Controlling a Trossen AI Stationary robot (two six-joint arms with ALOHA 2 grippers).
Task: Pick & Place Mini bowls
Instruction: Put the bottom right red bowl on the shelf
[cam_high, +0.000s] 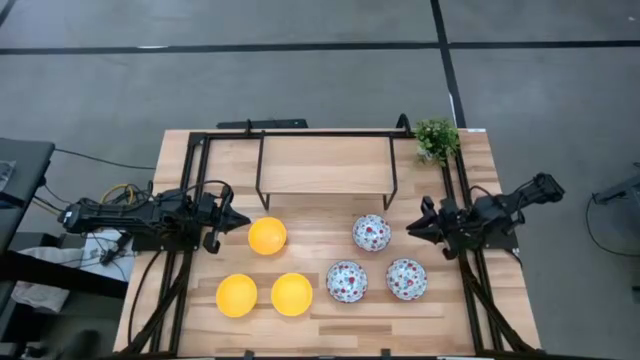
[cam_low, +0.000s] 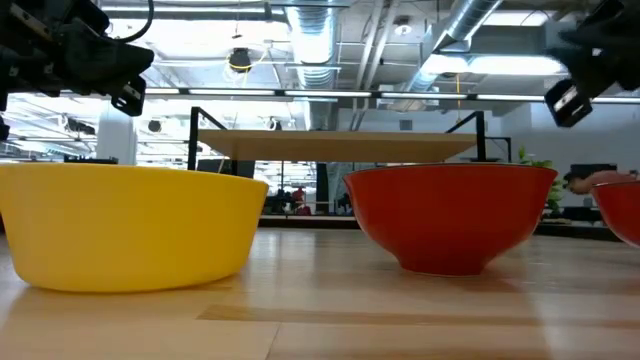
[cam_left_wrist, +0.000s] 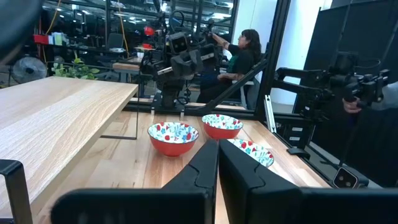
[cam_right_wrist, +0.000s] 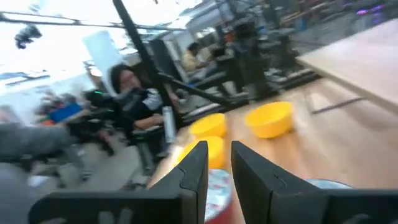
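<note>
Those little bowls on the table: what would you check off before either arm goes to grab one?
1. Three yellow bowls upright, apart: ok.
2. Three floral bowls upright, apart: ok.
3. Left gripper empty, fingers shut, beside the yellow group: ok.
4. Right gripper empty, narrow gap between fingers, beside the floral group: ok.
5. Potted plant at the far corner, away from the bowls: ok.
6. Where the bowls should go: cannot tell.
</note>
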